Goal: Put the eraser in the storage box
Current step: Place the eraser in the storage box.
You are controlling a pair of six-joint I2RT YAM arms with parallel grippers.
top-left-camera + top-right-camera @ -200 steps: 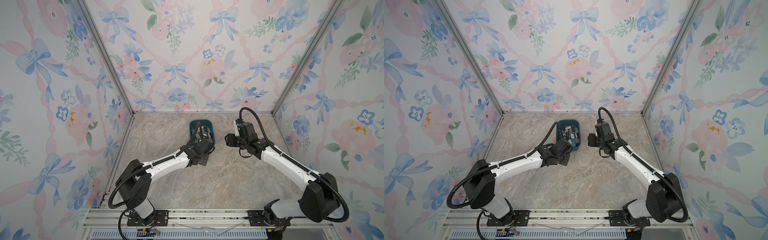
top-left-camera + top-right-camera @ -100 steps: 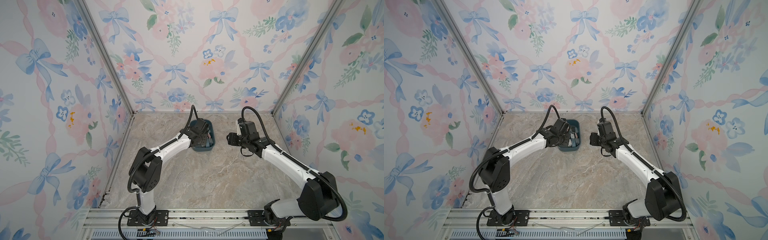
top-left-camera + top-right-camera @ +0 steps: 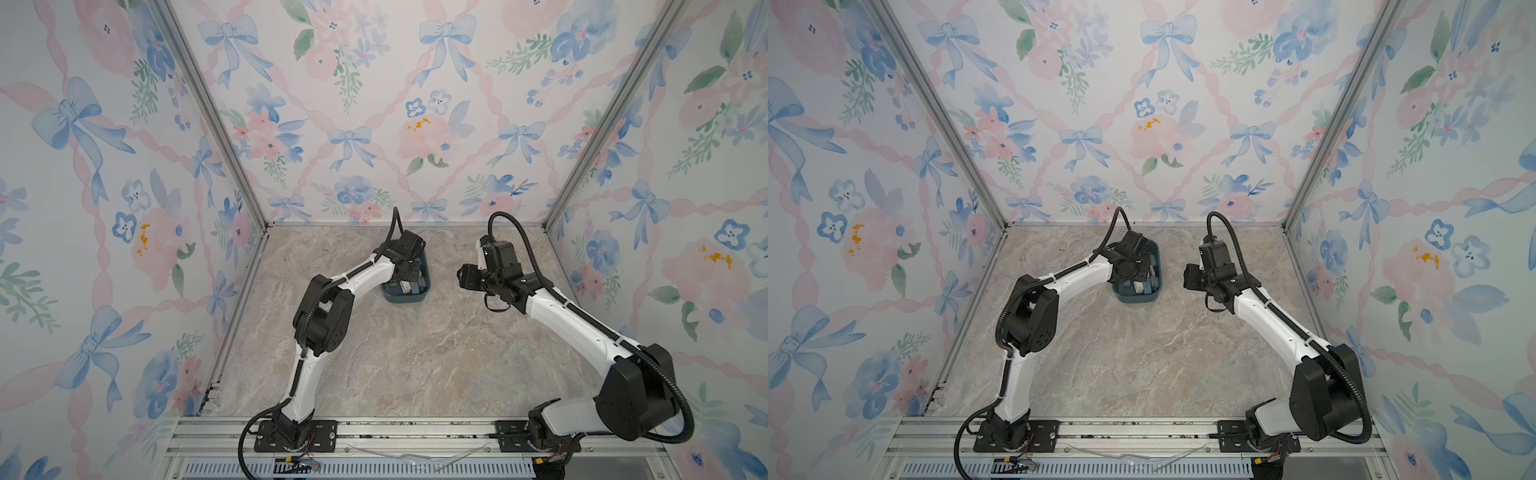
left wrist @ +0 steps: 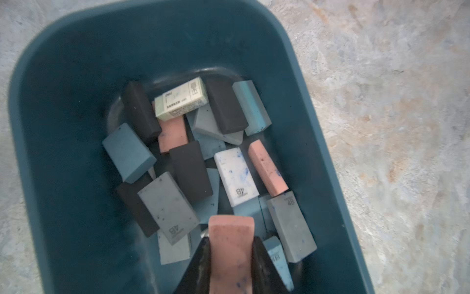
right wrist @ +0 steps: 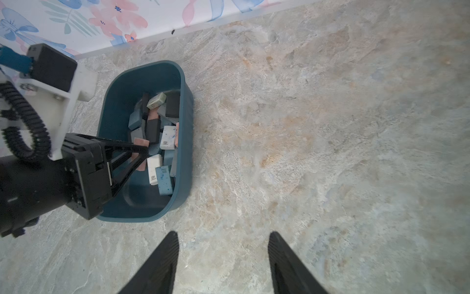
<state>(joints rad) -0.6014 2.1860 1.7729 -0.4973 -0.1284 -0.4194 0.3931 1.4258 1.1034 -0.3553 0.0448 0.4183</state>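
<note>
Over the storage box (image 4: 76, 76), the left hand (image 4: 231, 241) clamps a pink eraser (image 4: 231, 226); the right hand (image 5: 223, 234) stands spread.

Left arm (image 3: 303, 374) and right arm (image 3: 561, 307) show white links, black joints, ribbed cables (image 5: 38, 124); right tool (image 5: 223, 233) has tapered black fingers (image 5: 160, 264).

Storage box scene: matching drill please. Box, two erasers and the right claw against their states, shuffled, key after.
Column 1
1. nearest pink eraser
2. white 4B eraser
3. storage box
4. right claw

Column 2
a. rests on the tabletop
b. clamped in the left claw
c. open and empty
d. lies loose inside the storage box

Pairs: 1-b, 2-d, 3-a, 4-c
</note>
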